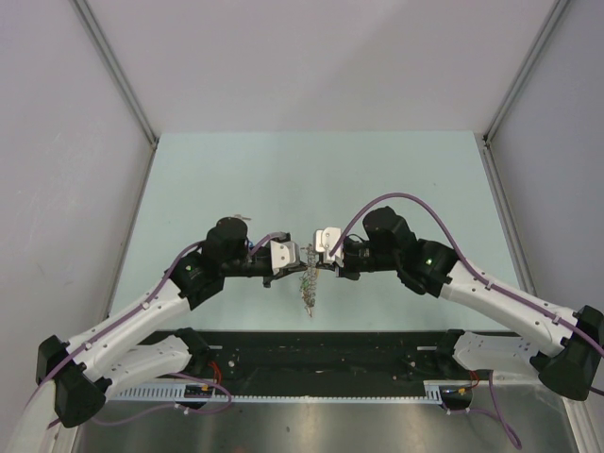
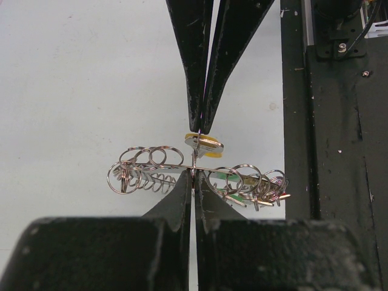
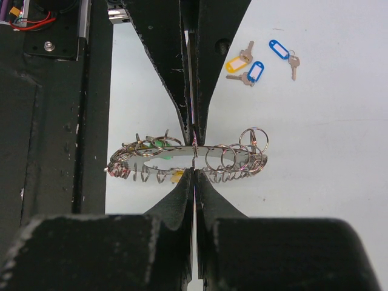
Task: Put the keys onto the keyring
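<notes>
So both arms meet in the middle of the table with the keyring pinched between them. In the top view it's dead center, just above the dark strip at the arm bases, with the bunch dangling down toward the bottom of the frame.

The left fingers are squeezed tight on the ring wire, about halfway along it, with split rings fanned out to either side. The right fingers are closed down too, coming in from the opposite side. In the left wrist view their tips sit at the top center, right on a silver piece with a yellow tag that seems to belong to the bunch. I honestly can't tell if they're gripping the wire itself or just that piece.

The loose keys are visible in the upper right of the right wrist view, lying flat on the table well apart from the ring. There's one with a yellow tag and two with blue tags, the first two nearly touching.
</notes>
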You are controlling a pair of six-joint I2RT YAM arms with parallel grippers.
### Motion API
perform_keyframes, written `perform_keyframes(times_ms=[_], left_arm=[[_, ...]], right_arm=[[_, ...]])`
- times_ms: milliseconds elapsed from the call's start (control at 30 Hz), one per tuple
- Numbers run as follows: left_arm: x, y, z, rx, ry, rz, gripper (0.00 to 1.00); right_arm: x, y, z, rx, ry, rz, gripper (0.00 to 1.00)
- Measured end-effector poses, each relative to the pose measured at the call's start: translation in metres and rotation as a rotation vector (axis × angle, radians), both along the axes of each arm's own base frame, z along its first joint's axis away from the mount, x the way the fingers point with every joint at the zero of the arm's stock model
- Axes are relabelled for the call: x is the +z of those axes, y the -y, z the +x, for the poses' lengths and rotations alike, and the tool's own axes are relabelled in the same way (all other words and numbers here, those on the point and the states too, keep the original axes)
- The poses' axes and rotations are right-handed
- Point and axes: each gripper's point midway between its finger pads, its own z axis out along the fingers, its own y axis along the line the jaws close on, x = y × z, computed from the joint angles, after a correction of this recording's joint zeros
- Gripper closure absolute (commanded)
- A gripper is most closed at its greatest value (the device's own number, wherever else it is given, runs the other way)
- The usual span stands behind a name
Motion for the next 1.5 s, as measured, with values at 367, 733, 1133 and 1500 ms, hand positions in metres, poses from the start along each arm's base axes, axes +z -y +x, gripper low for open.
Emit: perform_keyframes(times_ms=[367,733,1133,1500], left_arm=[[0.0,0.0,-0.0001,-0.001,0.0,0.0,0.99],[0.0004,0.0011,-0.0037,-0.02,-0.006,-0.005,1.0],[-0.0003,0.0008,-0.004,-0.021,-0.008,-0.002,0.99],[-0.0003,0.0008,-0.0041,-0.022,-0.007,-0.002,1.0]], right_arm=[[0.0,-0.0002,-0.0005,0.001,-0.002,0.001,1.0],[-0.0015,-0.0028,-0.0031,0.011,-0.01,0.0,1.0],[-0.0006,-0.003,-0.0034,0.009,-0.005,0.001,1.0],[-0.0012,0.0022,-0.0043,-0.003,-0.007,-0.011,1.0]])
